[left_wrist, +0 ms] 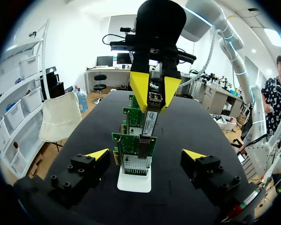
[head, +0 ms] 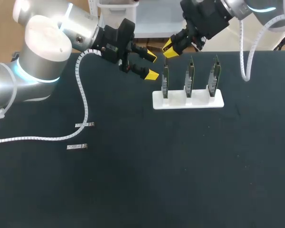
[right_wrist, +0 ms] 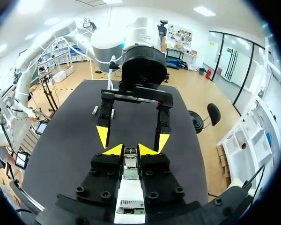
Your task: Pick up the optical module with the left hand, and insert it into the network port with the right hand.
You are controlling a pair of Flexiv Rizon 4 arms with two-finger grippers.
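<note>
My right gripper [head: 171, 49] is shut on the optical module [left_wrist: 150, 119], a slim silver piece that hangs down from its yellow fingers [left_wrist: 139, 86]. The module's lower end meets the port cage on the nearest network card [left_wrist: 132, 146], the leftmost of three cards [head: 165, 81] on the white stand [head: 199, 102]. In the right wrist view the module [right_wrist: 130, 157] sits between the right gripper's [right_wrist: 130, 151] tips. My left gripper [head: 151, 66] stands open just left of that card, holding nothing. In its own view the left gripper [left_wrist: 145, 154] flanks the card without touching it.
Two spare modules [head: 84, 125] [head: 77, 147] lie on the black table at the left, beside my left arm's white cable coil [head: 83, 95]. Two further cards [head: 190, 78] [head: 213, 76] stand upright on the stand to the right.
</note>
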